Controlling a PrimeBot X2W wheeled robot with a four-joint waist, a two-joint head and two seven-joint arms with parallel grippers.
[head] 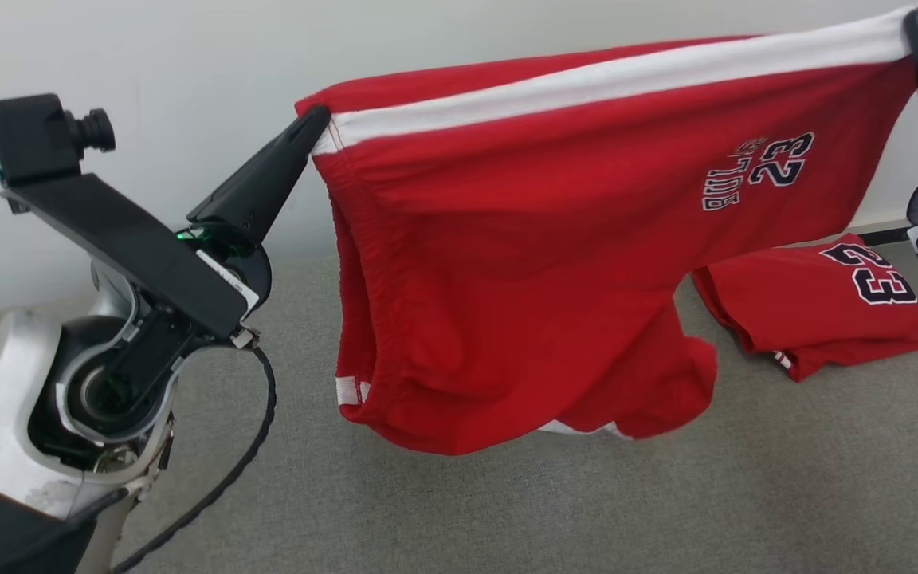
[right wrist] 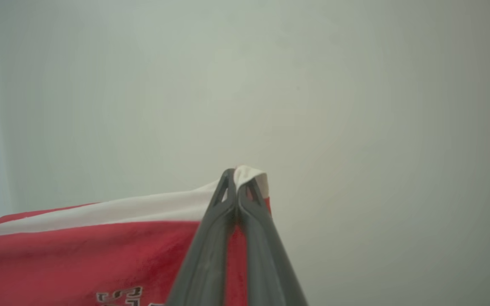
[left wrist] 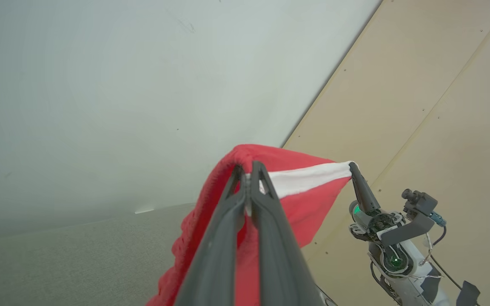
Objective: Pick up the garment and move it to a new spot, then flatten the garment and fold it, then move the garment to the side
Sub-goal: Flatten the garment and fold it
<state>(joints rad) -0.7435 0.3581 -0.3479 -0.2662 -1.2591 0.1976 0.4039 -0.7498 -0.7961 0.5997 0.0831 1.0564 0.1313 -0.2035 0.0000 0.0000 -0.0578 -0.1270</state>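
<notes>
Left gripper [head: 311,127] and right gripper [head: 917,24]: jaws clamped on red Bulls shorts [head: 523,239], striped edge taut left-to-right between them, body hanging over bench [head: 507,518].

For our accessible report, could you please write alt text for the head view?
The left gripper and right gripper hold red shorts stretched aloft by the white-striped edge, above a grey surface. A folded red garment numbered 23 lies at right.

Garment [head: 523,263]: red, white band, navy white-edged "23" print. Folded garment [head: 817,311]: red, navy "23". Desk [head: 507,510]: grey weave.
</notes>
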